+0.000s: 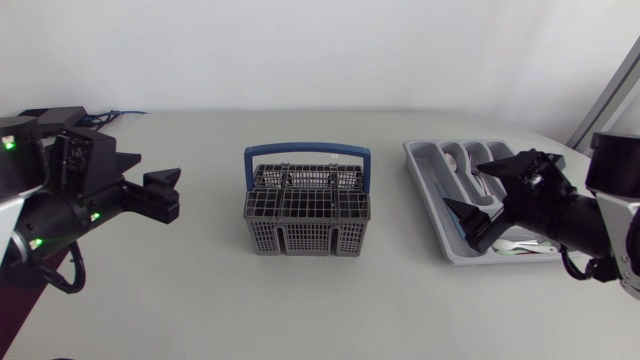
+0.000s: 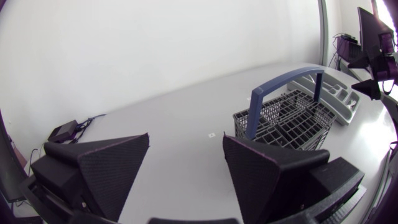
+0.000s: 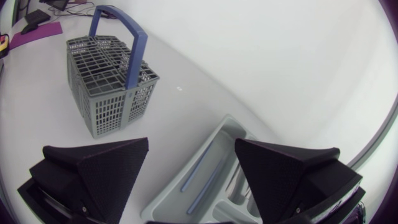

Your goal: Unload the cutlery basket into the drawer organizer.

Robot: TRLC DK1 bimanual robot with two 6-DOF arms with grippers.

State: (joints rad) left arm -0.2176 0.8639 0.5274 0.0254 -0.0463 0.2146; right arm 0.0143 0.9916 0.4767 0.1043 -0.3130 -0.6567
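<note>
A grey cutlery basket (image 1: 307,205) with a blue handle (image 1: 307,151) stands mid-table; I cannot make out what is in it. The grey drawer organizer (image 1: 425,165) lies to its right and holds some cutlery (image 1: 466,166). My left gripper (image 1: 165,196) hovers open and empty left of the basket. In the left wrist view the basket (image 2: 286,118) and organizer (image 2: 341,93) lie ahead of the left gripper (image 2: 186,180). My right gripper (image 1: 482,192) hangs open over the organizer. In the right wrist view, blue-handled pieces (image 3: 198,171) lie in the organizer (image 3: 163,198) under the right gripper (image 3: 193,180), with the basket (image 3: 106,81) beyond.
A small black box with cables (image 1: 62,114) sits at the table's back left corner, seen also as the black box (image 2: 62,132) in the left wrist view. Bare tabletop (image 1: 300,300) stretches in front of the basket.
</note>
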